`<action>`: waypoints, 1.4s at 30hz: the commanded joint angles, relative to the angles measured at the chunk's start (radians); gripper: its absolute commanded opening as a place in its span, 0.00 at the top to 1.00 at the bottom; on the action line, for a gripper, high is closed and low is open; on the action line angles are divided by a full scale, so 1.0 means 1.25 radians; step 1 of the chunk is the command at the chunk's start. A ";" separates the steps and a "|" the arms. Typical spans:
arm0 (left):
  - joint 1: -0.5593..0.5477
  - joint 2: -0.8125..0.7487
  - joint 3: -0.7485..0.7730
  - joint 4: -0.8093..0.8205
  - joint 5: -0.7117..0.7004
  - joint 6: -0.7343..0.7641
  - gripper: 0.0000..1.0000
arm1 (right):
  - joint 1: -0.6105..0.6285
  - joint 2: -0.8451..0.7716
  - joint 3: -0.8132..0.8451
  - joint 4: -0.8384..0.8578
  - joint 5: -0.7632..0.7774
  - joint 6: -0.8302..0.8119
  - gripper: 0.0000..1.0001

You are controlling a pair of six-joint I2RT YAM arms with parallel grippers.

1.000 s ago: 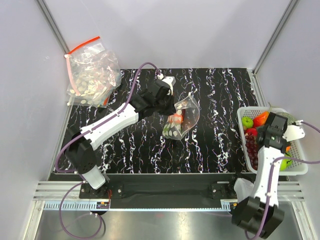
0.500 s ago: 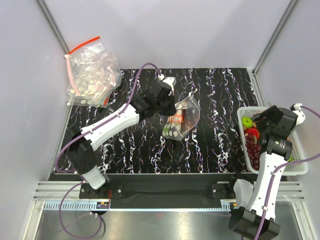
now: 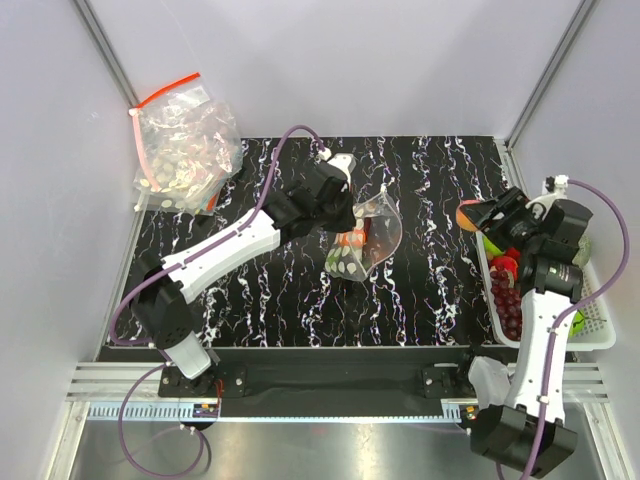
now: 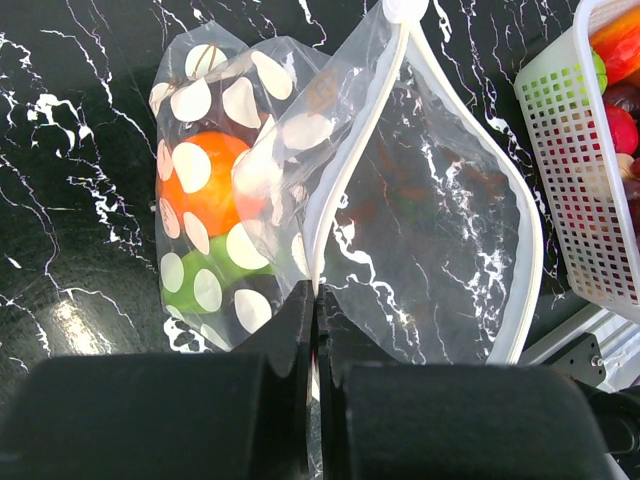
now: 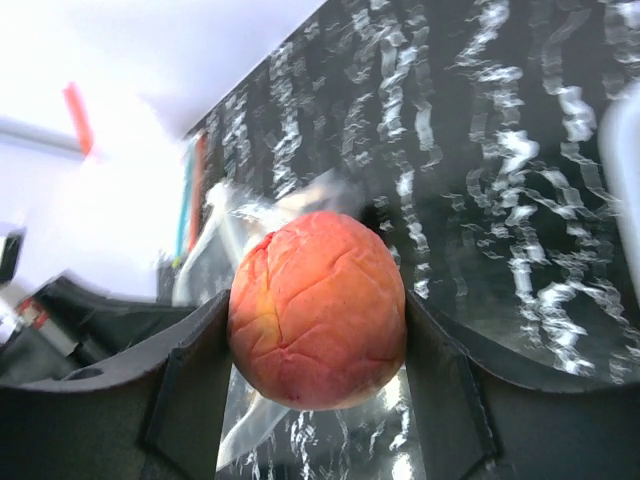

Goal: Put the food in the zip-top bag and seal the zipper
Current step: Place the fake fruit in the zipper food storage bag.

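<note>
Clamped peach (image 5: 316,322) in right tool (image 3: 478,216), frame right; pinched zipper (image 4: 530,250) of zip-top bag (image 4: 210,200) in left tool (image 4: 315,310), centre; best lowered squarely into gaping mouth.

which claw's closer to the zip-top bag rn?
Left. The left claw is clamped on the mouth edge of the zip-top bag; the right claw holds a reddish-orange fruit near the basket, apart from the bag.
</note>
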 commanded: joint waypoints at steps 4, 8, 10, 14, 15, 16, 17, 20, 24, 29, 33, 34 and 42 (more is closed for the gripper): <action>-0.006 -0.010 0.053 0.019 -0.022 0.005 1.00 | 0.147 0.021 0.045 0.094 -0.036 0.014 0.52; -0.006 -0.010 0.060 0.015 -0.023 0.009 1.00 | 0.277 0.040 0.057 0.129 -0.001 0.031 0.53; -0.006 -0.010 0.062 0.015 -0.023 0.009 1.00 | 0.323 0.048 0.061 0.144 0.020 0.030 0.54; -0.006 -0.010 0.064 0.015 -0.023 0.010 1.00 | 0.431 0.072 0.062 0.167 0.074 0.029 0.54; -0.005 -0.012 0.062 0.015 -0.024 0.010 1.00 | 0.475 0.089 0.062 0.175 0.091 0.023 0.54; -0.006 -0.013 0.064 0.016 -0.024 0.010 1.00 | 0.494 0.100 0.063 0.176 0.121 0.020 0.54; -0.006 -0.013 0.064 0.017 -0.023 0.010 1.00 | 0.512 0.111 0.065 0.181 0.132 0.018 0.54; -0.006 -0.017 0.065 0.014 -0.028 0.011 1.00 | 0.584 0.152 0.073 0.188 0.175 0.006 0.53; -0.006 -0.029 0.064 0.005 -0.038 0.016 1.00 | 0.620 0.199 0.085 0.156 0.233 -0.024 0.50; -0.006 -0.043 0.053 -0.002 -0.051 0.021 1.00 | 0.653 0.224 0.101 0.138 0.267 -0.040 0.36; -0.006 -0.047 0.046 -0.001 -0.053 0.020 1.00 | 0.662 0.229 0.108 0.129 0.282 -0.053 0.05; -0.006 -0.048 0.046 0.001 -0.051 0.018 1.00 | 0.663 0.226 0.110 0.128 0.283 -0.053 0.04; -0.006 -0.054 0.046 -0.009 -0.057 0.022 1.00 | 0.664 0.178 0.130 0.079 0.349 -0.064 0.10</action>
